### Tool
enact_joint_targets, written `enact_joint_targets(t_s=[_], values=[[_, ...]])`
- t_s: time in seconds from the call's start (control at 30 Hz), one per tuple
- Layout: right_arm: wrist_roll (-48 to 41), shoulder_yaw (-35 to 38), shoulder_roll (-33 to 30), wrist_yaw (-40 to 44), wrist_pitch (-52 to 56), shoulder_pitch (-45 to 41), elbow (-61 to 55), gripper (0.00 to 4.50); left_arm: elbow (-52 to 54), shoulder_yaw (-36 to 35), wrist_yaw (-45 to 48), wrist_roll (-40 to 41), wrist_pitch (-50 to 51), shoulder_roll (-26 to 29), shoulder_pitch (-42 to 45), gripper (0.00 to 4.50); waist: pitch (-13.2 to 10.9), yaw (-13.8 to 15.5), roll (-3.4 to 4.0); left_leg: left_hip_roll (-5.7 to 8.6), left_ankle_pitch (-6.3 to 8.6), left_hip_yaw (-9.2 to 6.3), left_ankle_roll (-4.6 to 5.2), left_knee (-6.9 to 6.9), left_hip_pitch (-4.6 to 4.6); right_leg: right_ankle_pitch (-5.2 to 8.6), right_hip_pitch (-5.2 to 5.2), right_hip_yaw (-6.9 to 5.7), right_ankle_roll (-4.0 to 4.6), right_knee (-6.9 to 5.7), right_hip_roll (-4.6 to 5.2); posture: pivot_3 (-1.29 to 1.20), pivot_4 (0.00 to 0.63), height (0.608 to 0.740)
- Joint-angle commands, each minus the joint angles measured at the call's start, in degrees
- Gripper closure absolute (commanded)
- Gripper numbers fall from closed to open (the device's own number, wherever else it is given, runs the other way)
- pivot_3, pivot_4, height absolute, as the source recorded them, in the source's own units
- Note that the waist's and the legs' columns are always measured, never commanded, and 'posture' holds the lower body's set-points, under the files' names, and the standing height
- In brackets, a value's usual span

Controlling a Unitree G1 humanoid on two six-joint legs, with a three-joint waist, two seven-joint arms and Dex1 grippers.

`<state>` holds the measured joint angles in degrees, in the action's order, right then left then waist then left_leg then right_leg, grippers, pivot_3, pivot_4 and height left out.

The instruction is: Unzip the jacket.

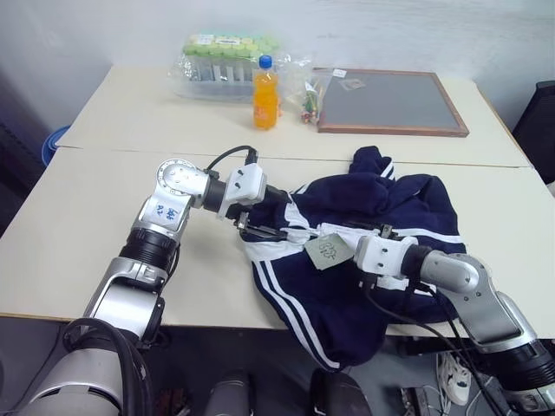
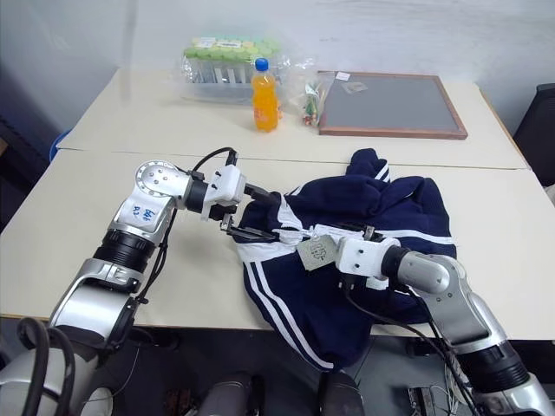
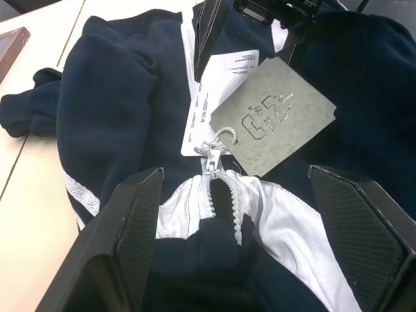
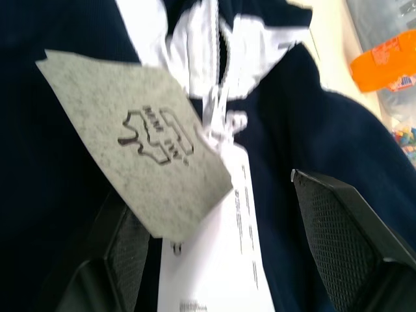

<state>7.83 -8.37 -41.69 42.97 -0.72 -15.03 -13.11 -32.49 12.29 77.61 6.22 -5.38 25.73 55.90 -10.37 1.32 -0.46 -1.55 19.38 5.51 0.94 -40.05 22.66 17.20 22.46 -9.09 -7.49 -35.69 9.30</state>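
Tags on the jacket [image 1: 364, 260]: a grey card tag [image 3: 273, 114] stamped with a blocky logo whose letters are too small to read, and under it a white paper tag [image 3: 214, 97] with fine print lines, unreadable. Both hang by a cord from the zipper pull [image 3: 211, 162].

Jacket is navy blue, soft, crumpled in a heap at centre right of the left eye view, lying on the near desk [image 1: 78, 251] with its lower part drooping over the front edge. White double stripes run along one sleeve; white panels flank the collar. Zipper has white teeth, parted just a little at the collar in the left wrist view.

Left end effector [image 1: 260, 221] sits at the collar from the left of the frame, fingers [image 3: 133, 221] spread apart either side of the zipper top, holding nothing. Right end effector [image 1: 360, 243] comes in from the lower right, just beside the tags, fingers [image 4: 338, 221] also apart, empty.

Orange drink bottle [image 1: 265, 94], blue cap, label unreadable, stands at upper centre on the far desk.
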Motion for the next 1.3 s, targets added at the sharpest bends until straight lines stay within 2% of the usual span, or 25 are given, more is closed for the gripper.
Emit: enact_joint_targets(t_s=[0.03,0.2,0.37,0.47,0.73,1.0,1.3], values=[[1.61,1.18,-0.42,-1.19,0.14,-0.05,-1.20,1.06,0.57,-0.48,-0.03,0.03,-0.79,0.12,0.72,0.76,0.00,0.00,0.00,0.00,0.00,0.00,0.00,0.00,0.00,0.00,-0.01,0.00,0.00,0.00,0.00,0.00,0.150,0.740],[10.02,-1.99,0.18,-5.02,0.84,-0.17,1.88,1.06,0.72,-0.44,-0.14,0.02,-1.02,0.00,0.48,0.76,0.00,-0.11,0.00,-0.01,0.00,0.01,0.00,0.01,-0.01,0.00,0.00,0.00,0.00,-0.01,0.00,0.00,0.150,0.740],[13.35,-2.93,1.49,-7.67,1.35,-0.61,4.25,1.06,0.70,-0.44,-0.21,-0.02,-1.08,-0.14,0.53,0.76,0.00,-0.15,0.00,-0.01,0.00,0.02,0.00,0.00,-0.03,0.00,-0.01,0.02,0.00,-0.01,0.00,0.00,0.150,0.740],[14.41,-2.87,2.58,-8.76,2.23,-1.04,5.17,1.71,0.64,-0.42,-0.26,-0.09,-1.14,-0.22,0.57,0.76,0.00,-0.18,0.01,-0.01,-0.01,0.03,-0.01,0.00,-0.06,0.00,-0.02,0.03,0.00,-0.05,0.00,0.00,0.150,0.740],[15.30,-2.52,4.38,-10.02,2.65,-0.70,5.96,4.47,0.23,-0.38,-0.28,-0.20,-1.54,-0.41,0.72,0.76,0.00,-0.17,0.01,-0.01,-0.01,0.04,-0.01,0.00,-0.05,0.00,-0.01,0.05,0.00,-0.05,0.00,0.00,0.150,0.740],[13.21,0.57,4.70,-9.41,7.89,0.05,-1.28,4.47,0.19,-0.35,-0.14,-0.35,-2.07,-0.36,0.31,0.76,0.00,-0.16,0.01,-0.01,-0.01,0.03,-0.01,0.01,-0.05,0.00,-0.01,0.04,0.00,-0.05,0.00,0.00,0.150,0.740],[14.31,0.73,4.37,-11.08,6.87,-1.31,-0.43,4.47,-4.01,-0.11,-2.22,-1.74,-5.50,-3.16,2.31,0.76,0.00,-0.07,0.01,-0.01,-0.01,0.03,-0.01,0.01,-0.04,0.00,0.00,0.03,0.00,-0.05,0.00,0.00,0.150,0.740]])
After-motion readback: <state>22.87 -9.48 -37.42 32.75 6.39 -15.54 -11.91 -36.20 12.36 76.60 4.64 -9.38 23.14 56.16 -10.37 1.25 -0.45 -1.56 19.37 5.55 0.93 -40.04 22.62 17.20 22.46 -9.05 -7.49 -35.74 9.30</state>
